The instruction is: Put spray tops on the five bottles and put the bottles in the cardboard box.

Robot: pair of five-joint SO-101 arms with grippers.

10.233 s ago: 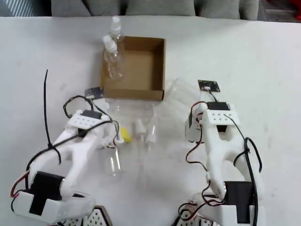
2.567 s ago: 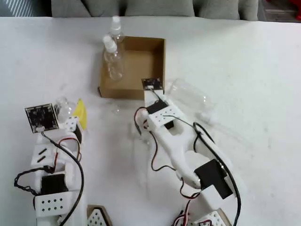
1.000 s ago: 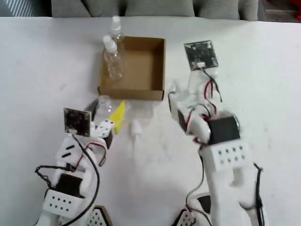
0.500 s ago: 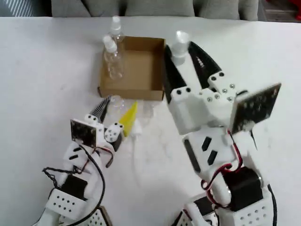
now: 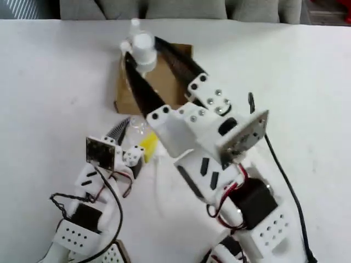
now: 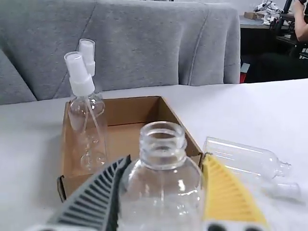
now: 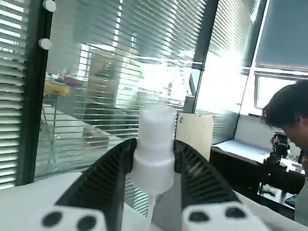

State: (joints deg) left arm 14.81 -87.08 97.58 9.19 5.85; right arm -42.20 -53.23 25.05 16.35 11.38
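Note:
My right gripper (image 5: 143,50) is raised high over the cardboard box (image 5: 123,101) and is shut on a white spray top (image 5: 143,46); in the right wrist view the spray top (image 7: 154,154) sits between the black fingers (image 7: 103,183). Lower left, my left gripper (image 5: 134,131) is shut on an upright clear bottle (image 6: 162,168) with an open neck, just in front of the box (image 6: 130,103). One capped bottle (image 6: 85,120) stands in the box's left side. A second capped bottle (image 6: 87,50) stands in the box's back left corner.
An uncapped clear bottle (image 6: 243,155) lies on the table right of the box, with a loose spray top (image 6: 285,190) beside it. The right arm (image 5: 219,142) hangs over the table's middle and covers part of the box. A grey sofa stands behind the table.
The right arm has swung left with the spray top, from beside the box's right edge to above the box. The left gripper has stayed put with the open bottle.

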